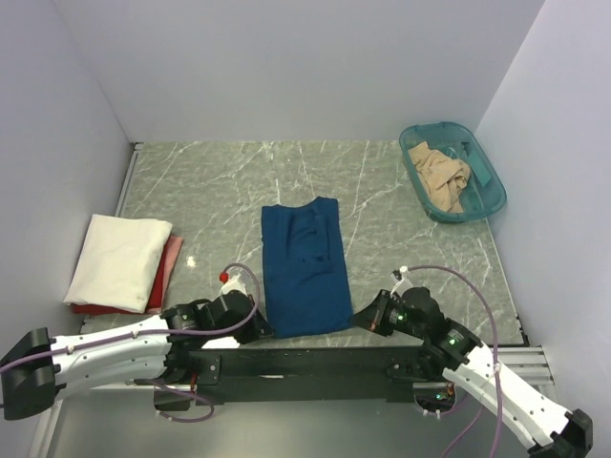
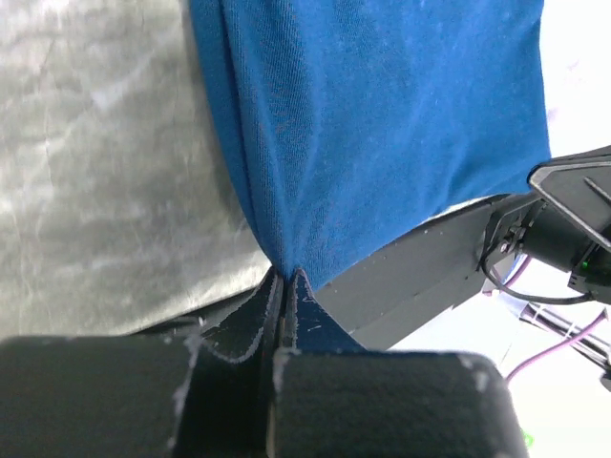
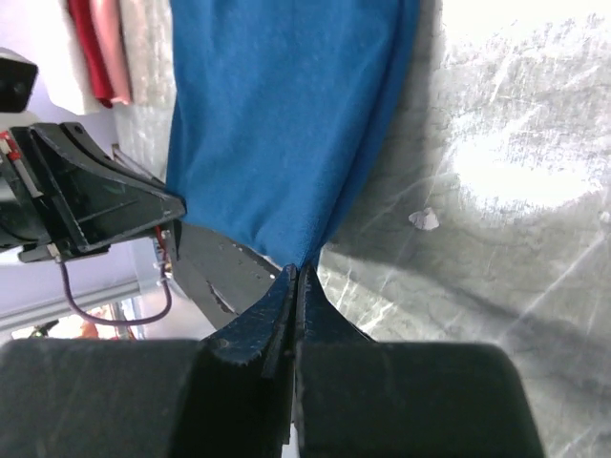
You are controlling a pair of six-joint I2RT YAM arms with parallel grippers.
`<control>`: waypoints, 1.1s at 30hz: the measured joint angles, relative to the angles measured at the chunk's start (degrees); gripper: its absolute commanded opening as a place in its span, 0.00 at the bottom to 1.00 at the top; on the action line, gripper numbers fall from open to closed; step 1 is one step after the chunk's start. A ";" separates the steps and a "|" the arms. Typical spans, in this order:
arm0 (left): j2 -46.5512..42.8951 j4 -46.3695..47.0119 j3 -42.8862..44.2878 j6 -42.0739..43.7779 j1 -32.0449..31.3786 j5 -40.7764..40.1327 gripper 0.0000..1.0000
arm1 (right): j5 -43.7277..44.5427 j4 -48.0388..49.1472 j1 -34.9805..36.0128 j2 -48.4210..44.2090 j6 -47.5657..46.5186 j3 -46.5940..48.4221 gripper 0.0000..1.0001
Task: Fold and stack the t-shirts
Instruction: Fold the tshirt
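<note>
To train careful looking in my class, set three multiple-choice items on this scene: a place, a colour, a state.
1. Where is the tan shirt? A in the teal tub; B on a shelf; C on a hanger.
2. What colour is the cloth under the cream shirt? A green; B red; C yellow.
3. The left fingers are: A wide open; B shut on the blue shirt; C shut on nothing.
Key: 1 A, it lies bunched inside the tub. 2 B, a red edge shows beside the cream shirt. 3 B, the left wrist view shows them pinching a corner.
</note>
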 measured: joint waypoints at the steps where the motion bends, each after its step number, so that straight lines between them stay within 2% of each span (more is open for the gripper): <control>1: -0.50 -0.98 0.31 -0.46 -0.81 -0.74 0.01 | 0.24 -1.51 0.04 -1.75 0.00 0.17 0.00; 8: -3.19 -7.21 5.27 -1.14 -1.88 -5.33 0.01 | 3.69 -10.47 0.07 -3.74 -1.46 6.56 0.00; 14: -2.40 -10.49 12.98 1.29 -0.50 -8.70 0.01 | 7.34 -11.39 0.07 2.29 -4.15 14.91 0.00; 23: 6.95 -10.29 21.81 12.63 16.20 -3.82 0.01 | 11.28 -9.22 -1.55 21.64 -9.68 28.48 0.00; 33: 22.64 -6.99 33.94 22.29 29.92 4.81 0.01 | 7.17 -3.52 -13.92 43.52 -16.96 44.24 0.00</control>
